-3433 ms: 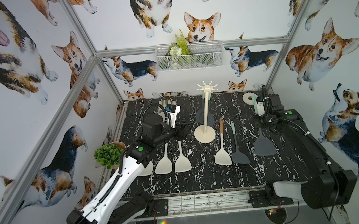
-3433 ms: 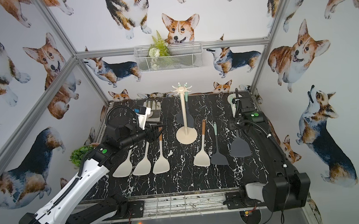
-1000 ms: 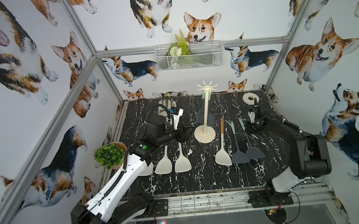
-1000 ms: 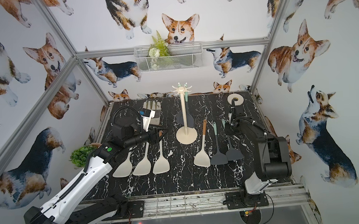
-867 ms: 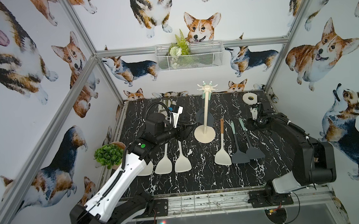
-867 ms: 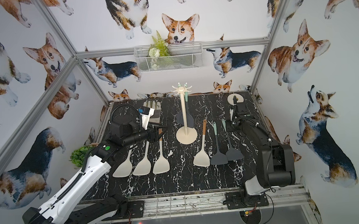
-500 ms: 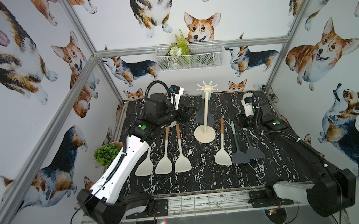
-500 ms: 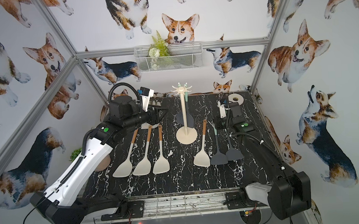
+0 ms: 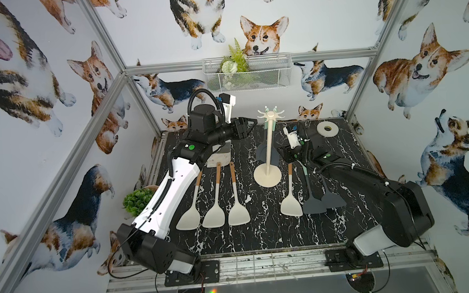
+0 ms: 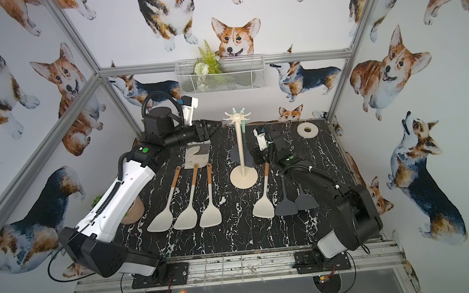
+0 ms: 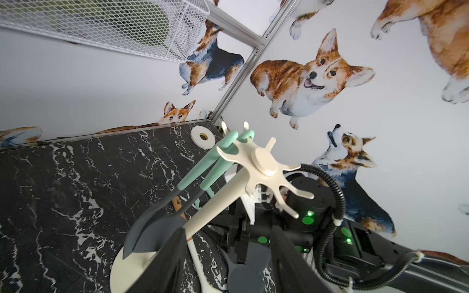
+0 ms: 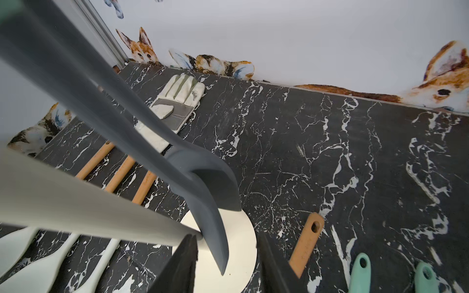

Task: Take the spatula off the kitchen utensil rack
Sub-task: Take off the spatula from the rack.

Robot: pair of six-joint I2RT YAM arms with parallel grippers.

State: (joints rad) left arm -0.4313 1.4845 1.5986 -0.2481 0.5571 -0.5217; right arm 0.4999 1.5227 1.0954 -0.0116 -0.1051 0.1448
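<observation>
rack holds two spatulas, six lie flat; left claw and right claw gape empty.

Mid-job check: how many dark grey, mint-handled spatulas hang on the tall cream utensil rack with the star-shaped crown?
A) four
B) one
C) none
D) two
D: in the left wrist view, two dark grey spatulas hang by their mint handles from the star-shaped crown of the tall cream utensil rack.
</observation>
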